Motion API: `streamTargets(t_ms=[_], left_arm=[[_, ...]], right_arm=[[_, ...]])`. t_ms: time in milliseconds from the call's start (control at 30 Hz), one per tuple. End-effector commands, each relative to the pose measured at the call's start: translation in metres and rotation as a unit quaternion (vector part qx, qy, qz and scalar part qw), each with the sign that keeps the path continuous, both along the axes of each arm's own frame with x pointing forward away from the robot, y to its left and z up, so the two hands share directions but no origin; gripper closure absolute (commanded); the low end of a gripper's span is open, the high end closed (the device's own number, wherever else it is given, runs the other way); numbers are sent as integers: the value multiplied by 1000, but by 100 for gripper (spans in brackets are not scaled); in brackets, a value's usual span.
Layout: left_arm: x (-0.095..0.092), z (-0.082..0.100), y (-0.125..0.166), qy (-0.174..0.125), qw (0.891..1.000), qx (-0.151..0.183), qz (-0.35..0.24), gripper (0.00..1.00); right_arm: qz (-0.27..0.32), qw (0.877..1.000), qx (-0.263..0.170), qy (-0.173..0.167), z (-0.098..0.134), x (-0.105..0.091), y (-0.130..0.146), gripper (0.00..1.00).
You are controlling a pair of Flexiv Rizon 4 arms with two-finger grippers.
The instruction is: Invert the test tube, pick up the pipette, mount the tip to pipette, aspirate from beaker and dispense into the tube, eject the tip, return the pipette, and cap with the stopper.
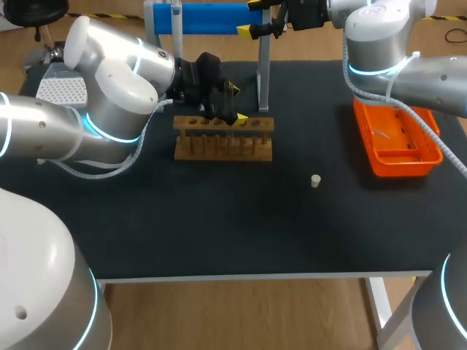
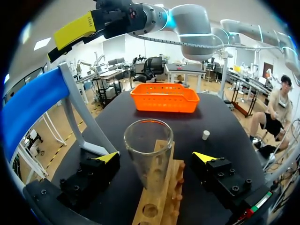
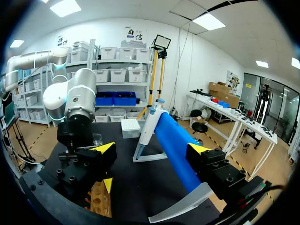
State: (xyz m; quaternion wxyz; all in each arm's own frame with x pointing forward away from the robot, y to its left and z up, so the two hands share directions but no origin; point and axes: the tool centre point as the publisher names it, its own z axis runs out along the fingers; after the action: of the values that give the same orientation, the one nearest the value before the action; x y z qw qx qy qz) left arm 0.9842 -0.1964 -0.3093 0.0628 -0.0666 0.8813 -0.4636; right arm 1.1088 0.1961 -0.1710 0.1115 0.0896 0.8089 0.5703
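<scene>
One white stopper (image 1: 315, 181) lies nearest on the black desk (image 1: 219, 233), apart from everything else; behind it stands the wooden test tube rack (image 1: 223, 138), holding a glass test tube (image 2: 147, 140) upright, mouth up; the left end effector (image 2: 154, 157) straddles that tube, released, neither finger touching the glass; right of the rack sits an orange basket (image 1: 398, 138); farthest back, the right end effector (image 3: 152, 150) hangs released before the pipette (image 3: 149, 129) on its blue-barred stand (image 1: 211, 18).
</scene>
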Motion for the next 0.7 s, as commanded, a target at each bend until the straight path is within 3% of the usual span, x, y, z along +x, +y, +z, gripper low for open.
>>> streamTargets(t_ms=[33,200,267,533,700], left_arm=[[1,0,0,1,1000,1,-1,0],[1,0,0,1,1000,1,-1,0],[1,0,0,1,1000,1,-1,0],[1,0,0,1,1000,1,-1,0],[1,0,0,1,1000,1,-1,0]], right_arm=[[2,1000,-1,1,1,1,-1,0],[2,1000,-1,1,1,1,-1,0],[0,1000,-1,1,2,-8,-9,0],[-15,1000,-11,-3,10,-72,-82,0],[-28,999,-19,4,-1,-116,-132,0]])
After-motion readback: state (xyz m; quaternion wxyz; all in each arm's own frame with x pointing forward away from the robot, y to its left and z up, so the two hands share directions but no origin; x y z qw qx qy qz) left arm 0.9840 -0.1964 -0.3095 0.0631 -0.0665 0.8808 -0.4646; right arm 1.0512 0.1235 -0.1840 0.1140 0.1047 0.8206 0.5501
